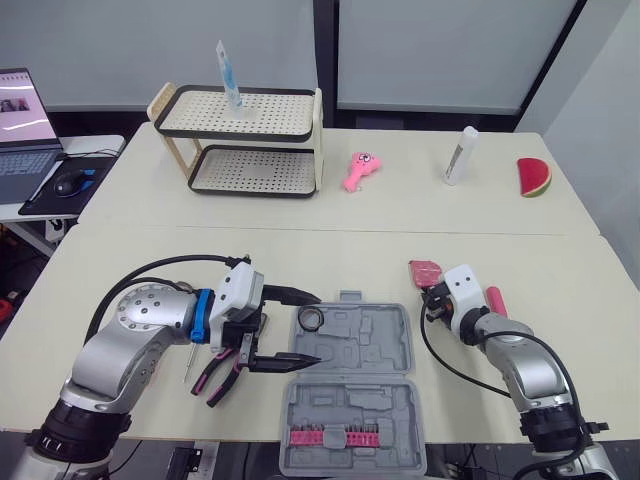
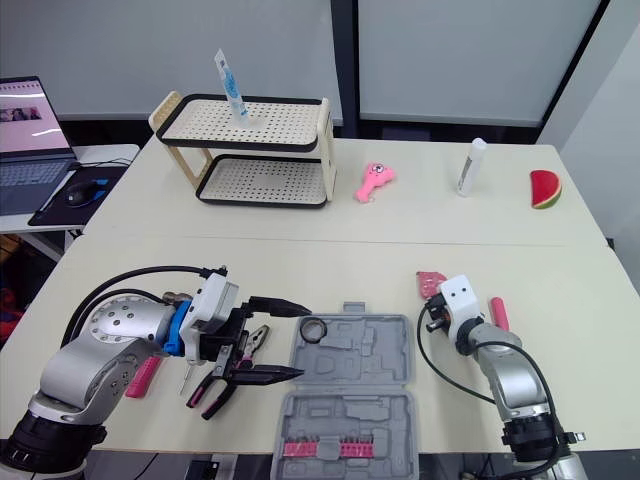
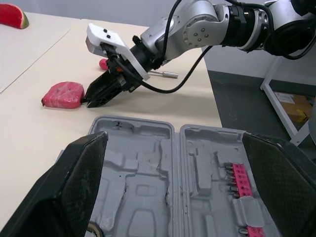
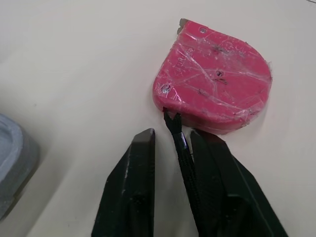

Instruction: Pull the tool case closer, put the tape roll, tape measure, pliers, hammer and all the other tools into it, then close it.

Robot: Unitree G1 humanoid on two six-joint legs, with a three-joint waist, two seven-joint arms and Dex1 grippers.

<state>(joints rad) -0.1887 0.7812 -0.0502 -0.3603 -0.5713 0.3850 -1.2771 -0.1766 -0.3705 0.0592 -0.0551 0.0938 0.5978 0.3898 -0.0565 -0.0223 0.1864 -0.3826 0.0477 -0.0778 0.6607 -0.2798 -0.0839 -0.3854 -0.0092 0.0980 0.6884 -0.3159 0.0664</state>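
The grey tool case lies open at the table's front edge, its lid nearest me holding a row of pink bits. A black tape roll sits in the case's left corner. My left gripper is open, its fingers spread wide at the case's left side. Pink-handled pliers and a thin screwdriver lie under that arm. My right gripper is shut to a narrow slit just in front of the pink tape measure, whose black strap runs between the fingers. A pink-handled tool lies beside it.
A two-tier rack with a tube stands at the back left. A pink toy, a white bottle and a watermelon slice are at the back. A pink handle lies at the front left. A laptop sits on a side desk.
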